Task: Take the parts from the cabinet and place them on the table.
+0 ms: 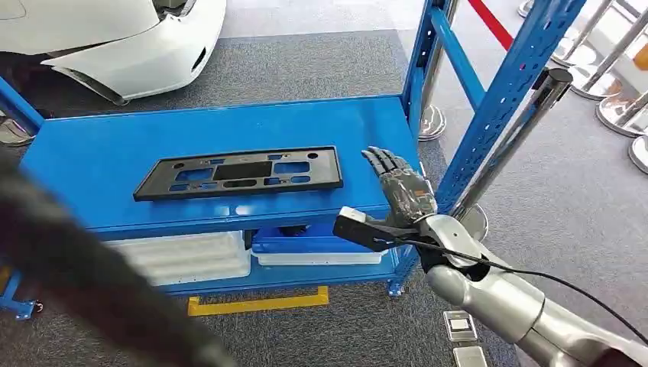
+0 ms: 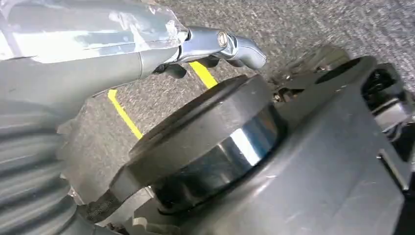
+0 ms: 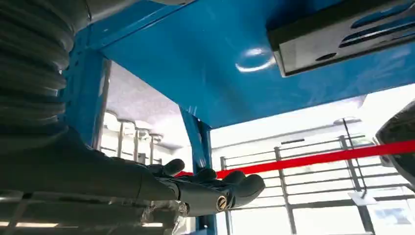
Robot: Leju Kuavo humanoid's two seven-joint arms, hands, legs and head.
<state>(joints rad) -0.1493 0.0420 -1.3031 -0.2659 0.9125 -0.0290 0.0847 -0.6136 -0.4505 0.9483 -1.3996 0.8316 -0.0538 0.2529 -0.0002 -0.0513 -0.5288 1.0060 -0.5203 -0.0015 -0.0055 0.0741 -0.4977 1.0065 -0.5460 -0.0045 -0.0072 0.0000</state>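
Note:
A flat black plastic part (image 1: 238, 174) with several cut-outs lies on the blue shelf (image 1: 92, 160) of the cabinet, near its front edge. My right hand (image 1: 399, 187) hovers over the shelf's right end, to the right of the part, fingers spread and holding nothing. In the right wrist view that hand (image 3: 205, 188) shows extended fingers, with the blue shelf (image 3: 195, 63) and an end of the black part (image 3: 342, 34) beyond. The left hand (image 2: 215, 46) hangs low above grey carpet, its fingers lightly curled and holding nothing.
Blue uprights (image 1: 520, 84) frame the cabinet's right side. White trays (image 1: 183, 256) sit on the lower shelf. A white car body (image 1: 115, 38) stands behind the cabinet. Chrome stanchions (image 1: 619, 99) and a red rope (image 1: 489, 23) stand at the right. Yellow floor tape (image 1: 256, 304) runs below.

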